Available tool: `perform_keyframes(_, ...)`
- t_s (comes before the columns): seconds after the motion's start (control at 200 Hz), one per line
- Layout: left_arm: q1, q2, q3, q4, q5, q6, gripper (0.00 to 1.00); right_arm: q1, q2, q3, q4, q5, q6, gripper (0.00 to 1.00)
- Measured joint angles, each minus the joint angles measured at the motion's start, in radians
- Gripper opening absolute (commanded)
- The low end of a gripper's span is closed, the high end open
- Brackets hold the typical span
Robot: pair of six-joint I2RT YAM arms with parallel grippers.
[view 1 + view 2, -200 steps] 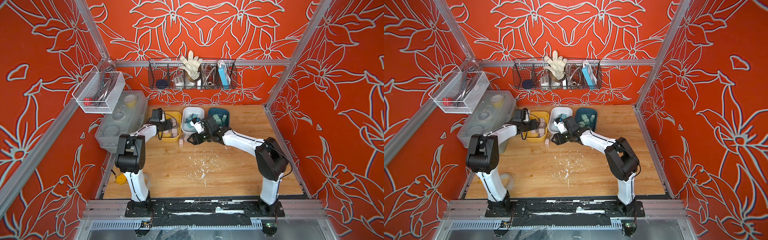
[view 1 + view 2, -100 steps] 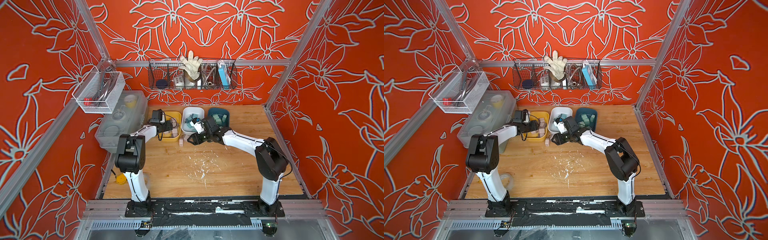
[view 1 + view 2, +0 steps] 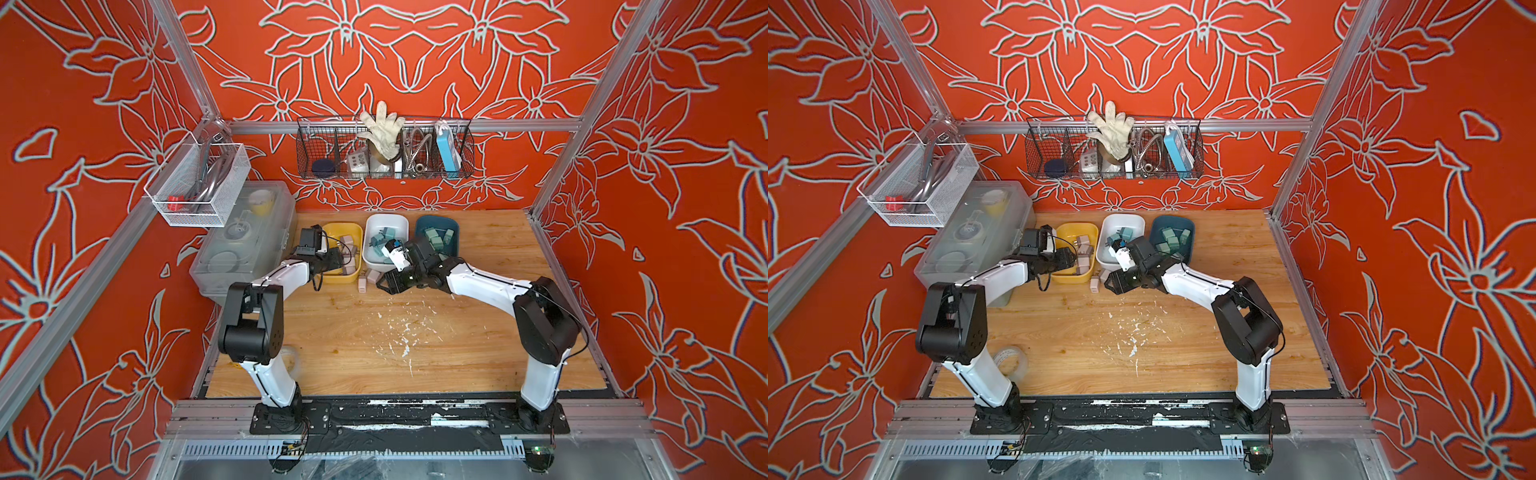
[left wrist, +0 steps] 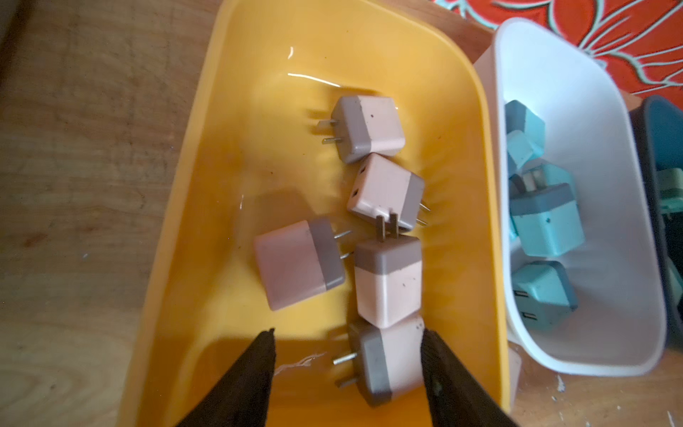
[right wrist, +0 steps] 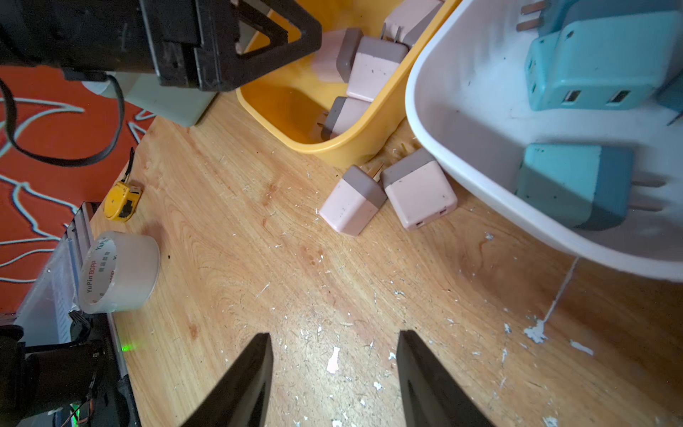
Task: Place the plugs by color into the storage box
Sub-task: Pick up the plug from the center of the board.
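Pink plugs [image 5: 417,192] sit on table [image 5: 258,266] near open R claw [image 5: 334,334].

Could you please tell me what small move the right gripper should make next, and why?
Probably advance the open right gripper to the nearer pink plug: it and a second pink plug lie on the table, outside the yellow bin, and the jaws hold nothing.
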Motion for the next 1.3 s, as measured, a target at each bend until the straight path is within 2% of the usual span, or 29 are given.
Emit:
perform_keyframes(0.175, -0.058, -0.138, -0.107, 0.017, -0.007, 0.000, 0.63, 0.014, -0.101, -0.070, 0.000, 0.037, 0.003, 0.58)
perform_keyframes(0.415, -0.138, -0.319, -0.224, 0.005, -0.030, -0.002, 0.63, 0.048, -0.332, -0.260, 0.016, 0.117, 0.041, 0.58)
perform_keyframes(0.601, -0.240, -0.483, -0.299, -0.008, -0.079, -0.003, 0.63, 0.068, -0.457, -0.353, 0.015, 0.167, 0.058, 0.57)
perform_keyframes(0.766, -0.324, -0.573, -0.336, -0.032, -0.124, -0.003, 0.63, 0.074, -0.561, -0.430, 0.009, 0.209, 0.068, 0.57)
perform_keyframes(1.021, -0.417, -0.606, -0.362, -0.080, -0.171, -0.003, 0.63, 0.074, -0.679, -0.530, 0.008, 0.251, 0.083, 0.57)
perform_keyframes(1.161, -0.469, -0.593, -0.396, -0.078, -0.188, -0.011, 0.63, 0.074, -0.675, -0.570, 0.025, 0.267, 0.090, 0.57)
perform_keyframes(1.301, -0.483, -0.537, -0.433, -0.053, -0.196, -0.026, 0.63, 0.074, -0.637, -0.570, 0.028, 0.267, 0.098, 0.57)
